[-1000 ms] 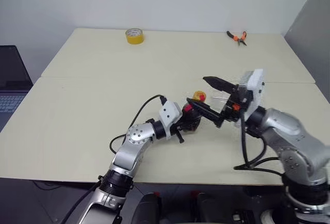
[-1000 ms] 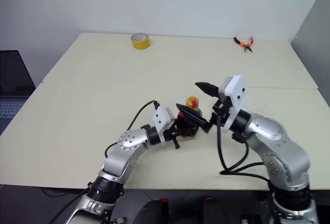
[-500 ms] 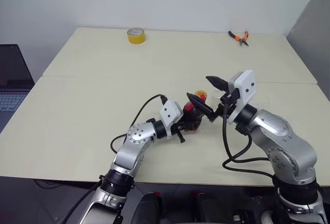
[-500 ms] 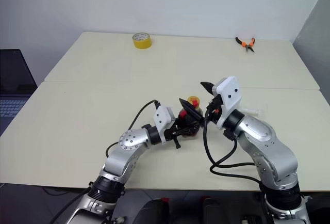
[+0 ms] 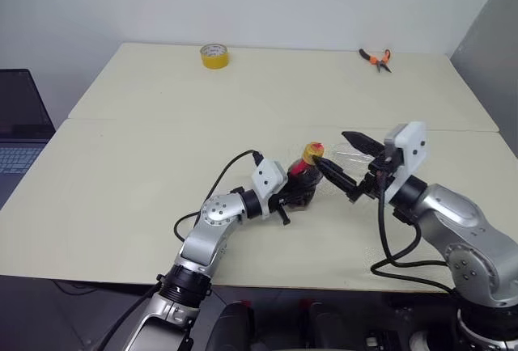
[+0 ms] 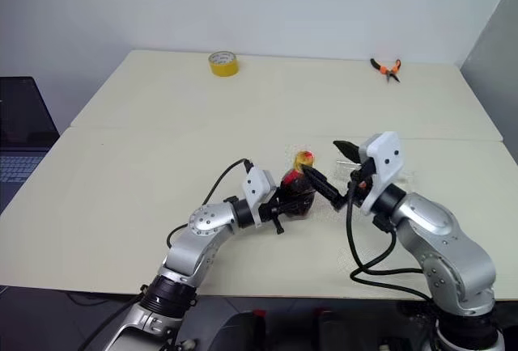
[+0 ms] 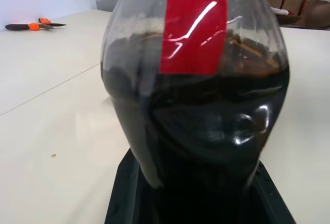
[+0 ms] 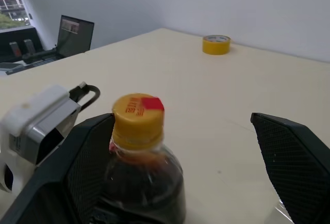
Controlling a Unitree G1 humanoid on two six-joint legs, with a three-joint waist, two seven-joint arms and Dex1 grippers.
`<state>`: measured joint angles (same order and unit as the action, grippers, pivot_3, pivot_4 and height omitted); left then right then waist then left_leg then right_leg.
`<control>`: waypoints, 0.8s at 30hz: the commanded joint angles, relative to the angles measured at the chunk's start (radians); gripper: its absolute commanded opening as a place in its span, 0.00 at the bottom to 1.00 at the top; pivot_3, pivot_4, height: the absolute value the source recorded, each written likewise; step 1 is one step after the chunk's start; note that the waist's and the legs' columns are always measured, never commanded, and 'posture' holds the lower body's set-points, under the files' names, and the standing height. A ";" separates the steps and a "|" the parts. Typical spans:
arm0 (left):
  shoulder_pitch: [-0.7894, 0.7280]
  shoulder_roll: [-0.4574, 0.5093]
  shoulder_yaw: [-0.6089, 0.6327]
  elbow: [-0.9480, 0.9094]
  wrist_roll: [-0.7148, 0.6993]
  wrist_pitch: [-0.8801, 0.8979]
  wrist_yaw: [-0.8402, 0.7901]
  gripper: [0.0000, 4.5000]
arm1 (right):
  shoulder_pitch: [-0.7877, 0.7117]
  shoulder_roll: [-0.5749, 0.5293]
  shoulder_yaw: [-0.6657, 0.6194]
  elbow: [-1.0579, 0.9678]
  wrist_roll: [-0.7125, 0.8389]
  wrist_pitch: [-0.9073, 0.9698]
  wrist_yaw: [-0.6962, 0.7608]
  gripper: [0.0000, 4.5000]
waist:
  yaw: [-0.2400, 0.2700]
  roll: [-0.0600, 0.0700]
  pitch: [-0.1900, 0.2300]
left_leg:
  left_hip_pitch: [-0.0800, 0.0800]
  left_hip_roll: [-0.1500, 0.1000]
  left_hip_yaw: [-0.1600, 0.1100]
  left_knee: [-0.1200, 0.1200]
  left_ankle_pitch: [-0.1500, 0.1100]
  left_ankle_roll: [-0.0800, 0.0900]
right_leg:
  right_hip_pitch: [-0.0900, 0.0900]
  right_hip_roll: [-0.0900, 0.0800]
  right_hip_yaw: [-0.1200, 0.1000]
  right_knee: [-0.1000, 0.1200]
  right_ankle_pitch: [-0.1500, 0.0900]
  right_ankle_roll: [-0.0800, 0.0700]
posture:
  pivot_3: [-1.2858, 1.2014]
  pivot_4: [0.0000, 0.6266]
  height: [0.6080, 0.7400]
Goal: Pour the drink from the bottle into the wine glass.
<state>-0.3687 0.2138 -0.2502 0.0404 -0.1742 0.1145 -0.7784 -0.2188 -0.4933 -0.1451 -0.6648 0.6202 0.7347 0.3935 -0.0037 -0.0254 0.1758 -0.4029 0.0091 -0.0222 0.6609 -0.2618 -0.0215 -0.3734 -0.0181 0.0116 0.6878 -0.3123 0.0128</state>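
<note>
Near the table's [image 5: 121, 165] front edge, the left gripper [image 5: 293, 196] is clamping the bottle [image 5: 303, 181] upright.
Its fingers are pinching the dark lower body; the yellow cap [image 8: 137, 120] is pointing straight up. The right gripper [image 5: 350, 165] is sitting level beside the cap, fingers [image 8: 289, 152] spread wide, holding nothing. The wine glass [image 5: 350, 157], behind those fingers, is hard to make out.

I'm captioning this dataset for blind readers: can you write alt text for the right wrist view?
A small clear plastic bottle with a yellow-orange screw cap, full of dark cola-like drink, stands between the right end effector's two wide-open black fingers. Behind it a cream table carries a yellow tape roll, with an open laptop beyond its edge.
</note>
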 commanded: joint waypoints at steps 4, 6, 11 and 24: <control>-0.017 -0.004 0.004 -0.046 -0.015 -0.039 -0.011 0.14 | 0.044 -0.071 -0.062 -0.086 0.128 0.040 0.067 1.00 | 0.000 0.000 0.000 | 0.000 0.000 0.000 0.000 0.000 0.000 | 0.000 0.000 0.000 0.000 0.000 0.000 | 0.52 0.24 1.00; -0.019 -0.005 0.002 -0.044 -0.016 -0.039 -0.012 0.14 | 0.023 -0.074 -0.030 -0.105 0.144 0.050 0.059 1.00 | -0.002 0.000 0.000 | 0.000 0.000 0.000 0.000 0.000 0.000 | 0.000 0.000 0.000 0.000 0.000 0.000 | 0.52 0.24 1.00; -0.023 -0.007 0.001 -0.042 -0.015 -0.039 -0.016 0.14 | -0.066 -0.026 0.065 -0.079 0.076 0.040 -0.013 1.00 | -0.002 0.000 0.000 | 0.000 0.001 0.000 0.000 0.000 0.000 | 0.000 0.001 0.000 0.000 0.000 0.000 | 0.52 0.24 1.00; -0.022 -0.010 0.002 -0.041 -0.011 -0.040 -0.020 0.14 | -0.123 0.022 0.097 0.023 -0.055 -0.006 -0.067 1.00 | 0.000 0.000 0.000 | 0.000 0.000 0.000 0.000 0.000 0.000 | 0.000 0.000 0.000 -0.001 0.000 0.000 | 0.52 0.24 1.00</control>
<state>-0.3735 0.2088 -0.2512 0.0404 -0.1750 0.1009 -0.7957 -0.3323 -0.4703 0.0116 -0.6314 0.5719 0.7483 0.3467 -0.0040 -0.0253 0.1759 -0.4031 0.0095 -0.0223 0.6608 -0.2618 -0.0215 -0.3736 -0.0176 0.0116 0.6873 -0.3123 0.0128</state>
